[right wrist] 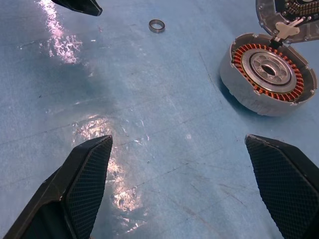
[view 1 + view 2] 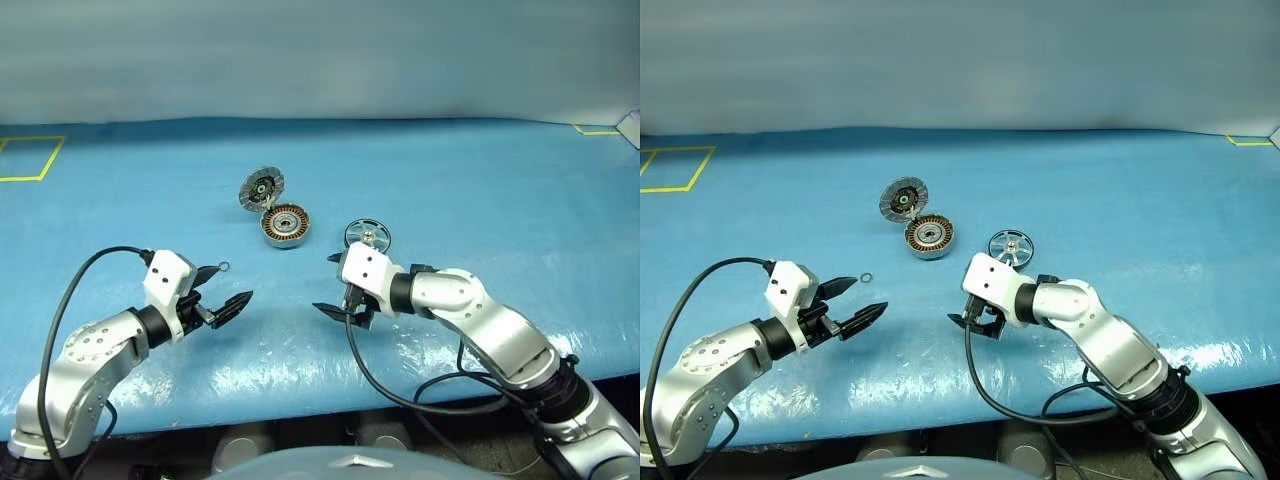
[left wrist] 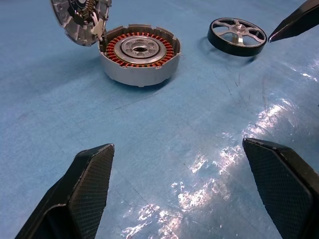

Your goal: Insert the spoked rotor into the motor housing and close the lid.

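At the left, the robot's left hand (image 2: 228, 289) hovers low over the blue plastic-covered worktop (image 2: 500, 190), its two black fingers spread wide with nothing between them. Just beyond its fingertips a small loose metal ring (image 2: 867, 277) lies flat on the sheet. Further in, near the middle, sits the short round grey metal motor housing (image 2: 285, 225), copper windings and central bearing facing up, its cavity vacant. The round grey hinged lid (image 2: 261, 189) stands tilted open at the housing's far-left edge, segmented inner face showing. Just right of the housing, apart from it, the thin silver open-spoked rotor with a dark rim (image 2: 367, 236) lies tilted on the worktop. The right hand (image 2: 334, 285) is poised just in front of that rotor, fingers released and wide, gripping nothing.

Judged from this, the task is at its opening step: the rotor is untouched. The next move calls for the right hand to reach forward, pinch the rotor's thin rim, and carry it left over the housing's bearing.
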Robot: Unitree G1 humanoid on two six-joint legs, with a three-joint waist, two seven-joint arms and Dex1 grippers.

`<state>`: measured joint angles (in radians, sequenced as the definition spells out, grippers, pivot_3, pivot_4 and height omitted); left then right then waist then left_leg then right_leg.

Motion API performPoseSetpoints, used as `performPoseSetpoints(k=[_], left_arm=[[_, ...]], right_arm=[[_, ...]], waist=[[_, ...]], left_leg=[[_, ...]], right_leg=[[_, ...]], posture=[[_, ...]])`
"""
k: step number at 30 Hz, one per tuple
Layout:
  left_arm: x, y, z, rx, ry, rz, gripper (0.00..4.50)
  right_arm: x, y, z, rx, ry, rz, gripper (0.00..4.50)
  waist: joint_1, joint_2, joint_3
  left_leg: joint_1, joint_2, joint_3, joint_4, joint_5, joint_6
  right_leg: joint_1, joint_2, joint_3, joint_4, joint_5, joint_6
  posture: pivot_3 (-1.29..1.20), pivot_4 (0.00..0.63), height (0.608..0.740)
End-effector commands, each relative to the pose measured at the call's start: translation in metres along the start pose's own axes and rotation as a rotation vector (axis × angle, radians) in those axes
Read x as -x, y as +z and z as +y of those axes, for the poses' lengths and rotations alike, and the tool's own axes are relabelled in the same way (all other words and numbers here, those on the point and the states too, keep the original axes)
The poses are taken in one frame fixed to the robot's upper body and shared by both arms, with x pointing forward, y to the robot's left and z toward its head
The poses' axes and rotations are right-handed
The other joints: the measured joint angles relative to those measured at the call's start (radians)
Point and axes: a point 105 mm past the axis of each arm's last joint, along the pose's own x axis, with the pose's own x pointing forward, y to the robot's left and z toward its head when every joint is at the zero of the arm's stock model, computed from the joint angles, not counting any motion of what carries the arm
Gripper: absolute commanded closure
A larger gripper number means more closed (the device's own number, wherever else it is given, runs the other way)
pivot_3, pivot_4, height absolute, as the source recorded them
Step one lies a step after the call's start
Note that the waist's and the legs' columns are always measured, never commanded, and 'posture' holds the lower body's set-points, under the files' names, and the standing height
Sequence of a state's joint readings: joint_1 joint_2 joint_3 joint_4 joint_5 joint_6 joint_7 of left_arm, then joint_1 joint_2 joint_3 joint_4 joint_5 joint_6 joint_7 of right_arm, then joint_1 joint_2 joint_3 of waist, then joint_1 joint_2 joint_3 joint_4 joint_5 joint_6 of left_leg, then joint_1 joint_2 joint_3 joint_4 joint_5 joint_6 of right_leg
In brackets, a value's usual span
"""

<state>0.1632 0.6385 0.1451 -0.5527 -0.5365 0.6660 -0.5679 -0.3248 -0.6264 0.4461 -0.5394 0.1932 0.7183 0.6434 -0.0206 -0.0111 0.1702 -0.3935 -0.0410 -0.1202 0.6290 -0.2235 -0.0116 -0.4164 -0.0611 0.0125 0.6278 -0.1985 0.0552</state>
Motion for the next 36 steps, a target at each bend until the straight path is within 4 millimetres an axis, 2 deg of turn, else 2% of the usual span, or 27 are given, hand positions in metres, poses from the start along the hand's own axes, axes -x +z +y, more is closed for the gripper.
performPoseSetpoints(k=[1,9,30,32,36], left_arm=[[-0.001,0.009,-0.004,-0.031,-0.02,-0.038,0.01],[-0.002,0.006,-0.005,-0.034,-0.033,-0.014,0.01],[-0.001,0.002,-0.005,-0.054,-0.019,0.002,0.01],[-0.001,0.003,-0.004,-0.074,-0.002,-0.011,0.01],[-0.002,0.008,0.002,-0.15,0.06,-0.085,0.01]], right_arm=[[0.002,0.005,0.0,0.045,-0.022,-0.014,0.01],[0.0,-0.001,-0.002,0.009,-0.047,0.008,0.01],[-0.005,-0.001,-0.008,-0.067,-0.052,0.016,0.01],[-0.007,-0.002,-0.013,-0.04,-0.061,0.037,0.01],[-0.021,0.002,-0.038,0.056,-0.102,0.108,0.01]], waist=[[0.0,0.0,0.0],[0.0,0.0,0.0],[-0.001,0.0,0.0],[-0.001,0.0,0.0],[-0.006,0.0,0.0]], left_leg=[[0.0,0.0,0.0,0.0,0.0,0.0],[0.0,0.0,0.0,0.0,0.0,0.0],[0.0,0.0,0.0,0.001,0.0,0.0],[0.0,0.0,0.0,0.001,0.0,0.0],[0.001,0.0,0.002,0.001,0.001,-0.001]], right_leg=[[0.0,0.0,0.0,0.0,0.0,0.0],[0.0,0.0,0.0,0.0,0.0,0.0],[0.0,0.0,0.0,0.001,0.001,0.001],[0.0,0.0,0.0,0.001,0.001,0.001],[0.0,0.0,0.001,0.001,0.002,0.0]], posture=[[0.0,0.15,0.74],[0.0,0.15,0.74],[0.0,0.15,0.74],[0.0,0.15,0.74],[0.0,0.15,0.74]])
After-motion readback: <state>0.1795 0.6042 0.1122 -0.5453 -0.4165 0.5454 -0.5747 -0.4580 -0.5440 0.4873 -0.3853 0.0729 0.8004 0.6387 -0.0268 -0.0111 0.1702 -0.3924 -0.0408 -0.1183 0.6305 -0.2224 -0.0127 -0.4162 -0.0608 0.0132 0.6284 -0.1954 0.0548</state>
